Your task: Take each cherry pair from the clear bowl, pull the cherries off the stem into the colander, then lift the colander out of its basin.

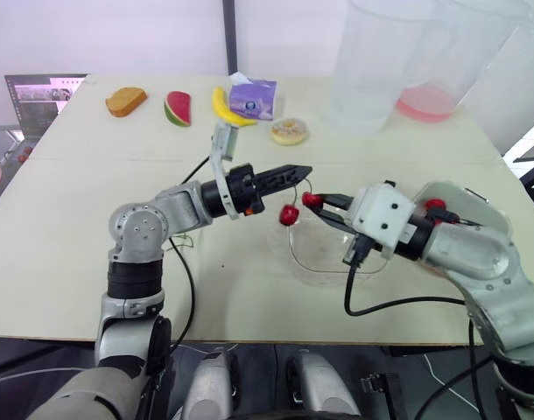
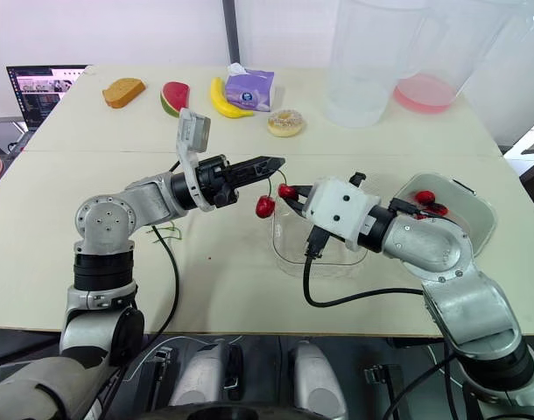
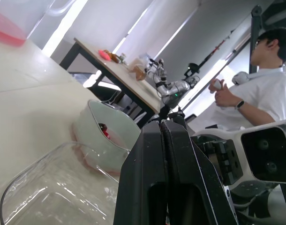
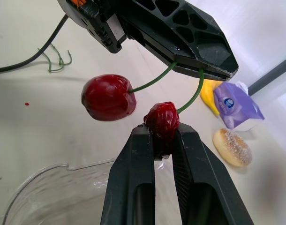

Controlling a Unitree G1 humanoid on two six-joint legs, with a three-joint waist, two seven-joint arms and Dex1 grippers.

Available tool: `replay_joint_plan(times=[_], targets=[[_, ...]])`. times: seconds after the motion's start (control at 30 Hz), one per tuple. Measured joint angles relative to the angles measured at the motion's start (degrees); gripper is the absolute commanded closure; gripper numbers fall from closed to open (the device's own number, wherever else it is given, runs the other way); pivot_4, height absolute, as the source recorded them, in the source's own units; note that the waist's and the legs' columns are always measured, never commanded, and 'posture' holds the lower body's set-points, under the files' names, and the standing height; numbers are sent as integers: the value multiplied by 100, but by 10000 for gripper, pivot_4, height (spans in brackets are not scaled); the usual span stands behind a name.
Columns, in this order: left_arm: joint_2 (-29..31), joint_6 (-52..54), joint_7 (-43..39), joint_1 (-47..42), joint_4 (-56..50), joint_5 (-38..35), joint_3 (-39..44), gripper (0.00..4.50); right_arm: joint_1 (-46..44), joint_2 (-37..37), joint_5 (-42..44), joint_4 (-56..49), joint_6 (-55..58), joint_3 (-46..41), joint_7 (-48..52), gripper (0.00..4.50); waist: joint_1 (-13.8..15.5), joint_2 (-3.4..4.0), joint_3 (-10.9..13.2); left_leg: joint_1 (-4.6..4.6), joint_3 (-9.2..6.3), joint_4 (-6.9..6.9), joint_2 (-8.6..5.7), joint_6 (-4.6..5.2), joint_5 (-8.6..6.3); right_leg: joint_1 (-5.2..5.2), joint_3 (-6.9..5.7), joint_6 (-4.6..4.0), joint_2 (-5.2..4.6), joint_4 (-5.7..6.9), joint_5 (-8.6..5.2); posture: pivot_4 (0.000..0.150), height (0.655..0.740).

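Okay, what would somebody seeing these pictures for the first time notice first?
The cherry pair held between both arms over the clear bowl's edge at mid-table: the left end effector pinches the green stem, the right end effector clamps one cherry, and the other dangles free. Next, the white colander at the robot's right, red cherries already inside.

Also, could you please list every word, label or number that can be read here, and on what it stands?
No text here can be read.
Purple tissue pack: a round blue mark with print, too small to read.
Laptop screen: a picture and some lines, too blurred to read.
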Motion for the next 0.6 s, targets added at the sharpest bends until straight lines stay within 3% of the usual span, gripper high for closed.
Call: replay_joint_plan(times=[0.07,0.1,0.33,0.6], targets=[[139,-1,-151,-35,-2,49,-57,44739,-37,1,152,-86,183,-16,1,43907,-1,0,0,0,0,0,0,0,0,0,0,0,0,0,0,1500,7400],[195,-2,-219,-56,-2,62,-101,45000,-44,10,223,-124,279,-54,0,34050,0,0,0,0,0,-1,0,0,0,0,0,0,0,0,0,1500,7400],[537,-37,-710,-223,56,275,-305,45000,-214,119,985,-316,1135,-346,-92,380,1,0,0,0,-1,-1,0,5,-3,1,-2,0,0,-2,0,1500,7400],[2197,-716,-2975,-974,-79,1037,-1102,45000,-1052,5,3481,182,3077,-1667,16,380,-19,1,1,3,2,-10,2,19,-11,0,-2,-4,0,-6,-1,1500,7400]])
